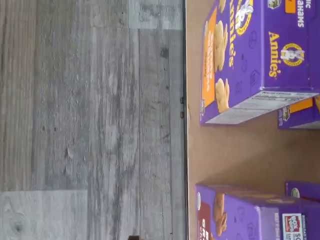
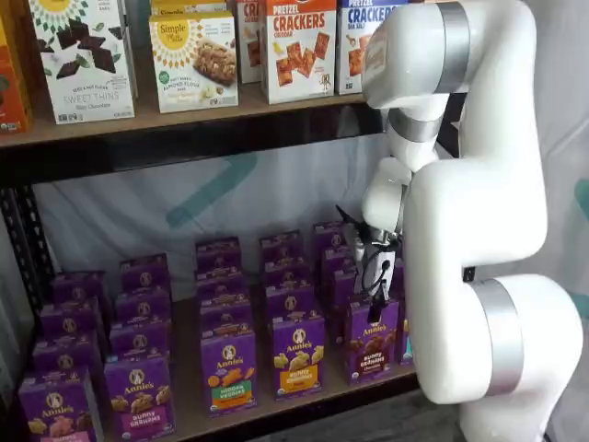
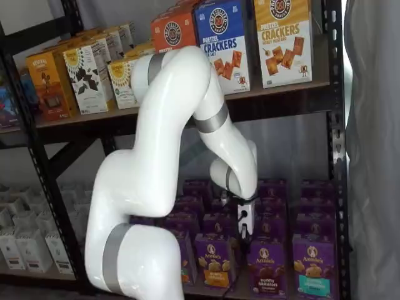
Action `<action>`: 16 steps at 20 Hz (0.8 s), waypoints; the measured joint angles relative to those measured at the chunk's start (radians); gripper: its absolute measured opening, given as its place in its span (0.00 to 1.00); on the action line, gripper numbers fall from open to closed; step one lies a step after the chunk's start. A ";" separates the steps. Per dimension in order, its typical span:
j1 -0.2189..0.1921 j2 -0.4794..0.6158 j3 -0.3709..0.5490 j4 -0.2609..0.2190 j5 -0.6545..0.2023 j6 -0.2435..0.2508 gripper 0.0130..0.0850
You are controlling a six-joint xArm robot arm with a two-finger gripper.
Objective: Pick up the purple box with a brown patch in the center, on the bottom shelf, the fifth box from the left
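The purple box [image 2: 373, 337] with dark brown cookies on its front stands upright in the front row of the bottom shelf [image 2: 187, 387], in both shelf views [image 3: 265, 265]. In the wrist view, which is turned on its side, part of it [image 1: 235, 212] shows on the brown board [image 1: 235, 150]. My gripper [image 2: 377, 296] hangs just in front of the box's top, apart from it. It also shows in a shelf view [image 3: 244, 232]. Its dark fingers show side-on with a cable beside them. No gap can be made out, and nothing is held.
A purple carton with an orange band [image 2: 297, 354] stands beside the box, and one with a green band [image 2: 228, 370] further along. More purple cartons fill the rows behind. The upper board [image 2: 184, 138] with cracker boxes hangs overhead. Grey plank floor [image 1: 90, 125] lies before the shelf edge.
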 joint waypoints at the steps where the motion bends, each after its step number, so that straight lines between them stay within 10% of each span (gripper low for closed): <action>1: -0.001 0.003 -0.009 -0.003 0.018 0.003 1.00; 5: -0.011 0.058 -0.125 -0.036 0.146 0.035 1.00; 16: -0.007 0.154 -0.223 -0.137 0.095 0.128 1.00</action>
